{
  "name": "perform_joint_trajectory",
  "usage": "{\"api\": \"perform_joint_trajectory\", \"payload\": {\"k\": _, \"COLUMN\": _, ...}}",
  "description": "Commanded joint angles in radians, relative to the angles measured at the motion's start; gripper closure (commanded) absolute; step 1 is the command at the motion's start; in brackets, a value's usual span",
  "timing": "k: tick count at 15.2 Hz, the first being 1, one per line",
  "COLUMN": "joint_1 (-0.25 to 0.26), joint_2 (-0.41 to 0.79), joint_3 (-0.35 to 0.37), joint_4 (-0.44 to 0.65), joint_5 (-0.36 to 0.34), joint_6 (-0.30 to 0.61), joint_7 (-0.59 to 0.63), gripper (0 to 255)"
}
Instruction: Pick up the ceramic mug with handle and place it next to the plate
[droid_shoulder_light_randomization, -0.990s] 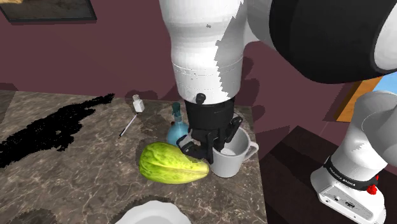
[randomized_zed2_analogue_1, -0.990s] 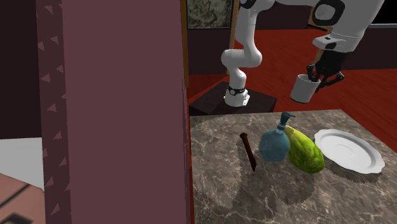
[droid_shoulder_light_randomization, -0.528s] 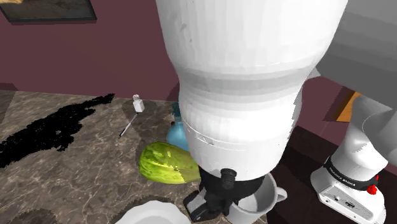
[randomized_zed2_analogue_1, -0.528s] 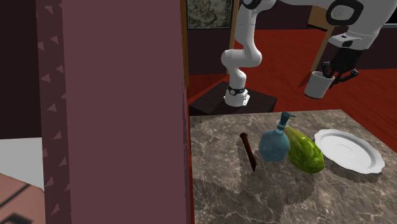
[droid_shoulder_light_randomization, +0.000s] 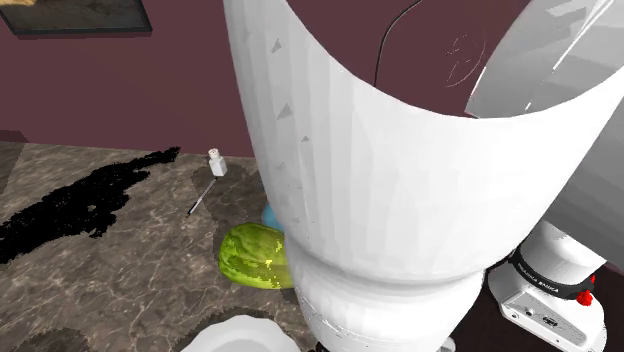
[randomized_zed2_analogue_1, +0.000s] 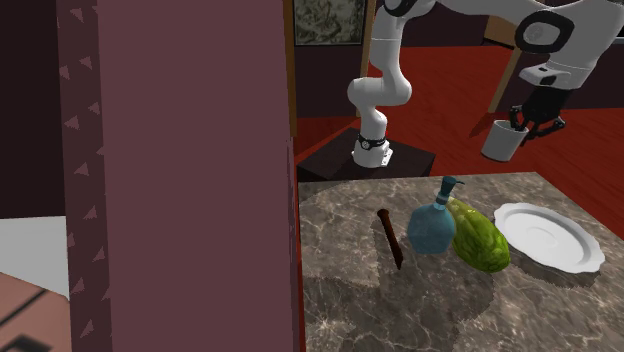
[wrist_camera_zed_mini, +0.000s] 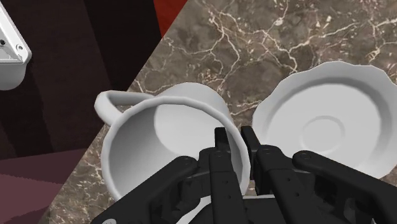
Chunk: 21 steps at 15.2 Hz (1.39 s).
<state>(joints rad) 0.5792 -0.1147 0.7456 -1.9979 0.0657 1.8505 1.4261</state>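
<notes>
Gripper (wrist_camera_zed_mini: 235, 136) is clamped on the white mug (wrist_camera_zed_mini: 162, 137). In wrist view one black finger sits inside the cup and the other outside, pinching the wall on the side opp. the handle (wrist_camera_zed_mini: 109, 102). Mug is upright, mouth up, lifted clear of the marble table (wrist_camera_zed_mini: 254, 44) and hanging over its edge. In 2nd exterior view the gripper (randomized_zed2_analogue_1: 533, 112) holds the mug (randomized_zed2_analogue_1: 497, 141) in the air above the table's far right part, w/ red floor (randomized_zed2_analogue_1: 325, 130) behind. White scalloped plate (randomized_zed2_analogue_1: 551, 236) lies flat on the table (randomized_zed2_analogue_1: 400, 310) at that view's right, nearer the camera than the mug. Wrist view has the plate (wrist_camera_zed_mini: 331, 121) just beside the mug (height gap not readable from there). Left of the plate in 2nd exterior view: green gourd (randomized_zed2_analogue_1: 480, 240) right up against a blue bottle (randomized_zed2_analogue_1: 432, 229), then a leaning brown stick (randomized_zed2_analogue_1: 390, 238), apart from the bottle. Arm (randomized_zed2_analogue_1: 385, 40) rises from a dark stand (randomized_zed2_analogue_1: 415, 160) beyond the far edge. Maroon wall (randomized_zed2_analogue_1: 180, 170) blocks that view's left. Shoulder view: white arm link (droid_shoulder_light_randomization: 400, 200) up close, w/ gourd (droid_shoulder_light_randomization: 248, 258) and plate (droid_shoulder_light_randomization: 235, 335) peeking out at its left, and a small white-capped tool (droid_shoulder_light_randomization: 214, 165) farther back on the table.
</notes>
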Motion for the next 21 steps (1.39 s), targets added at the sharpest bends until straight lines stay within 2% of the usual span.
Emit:
{"api": "perform_joint_trajectory", "payload": {"k": 1, "joint_1": 0.001, "joint_2": 0.004, "joint_3": 0.003, "joint_4": -0.023, "joint_5": -0.002, "joint_6": 0.026, "joint_7": 0.003, "gripper": 255}}
{"api": "perform_joint_trajectory", "payload": {"k": 12, "joint_1": 0.004, "joint_2": 0.059, "joint_3": 0.019, "joint_4": -0.128, "joint_5": -0.038, "joint_6": 0.173, "joint_7": 0.033, "gripper": 255}}
{"api": "perform_joint_trajectory", "payload": {"k": 21, "joint_1": 0.007, "joint_2": 0.132, "joint_3": 0.027, "joint_4": -0.194, "joint_5": -0.095, "joint_6": 0.292, "joint_7": 0.077, "gripper": 255}}
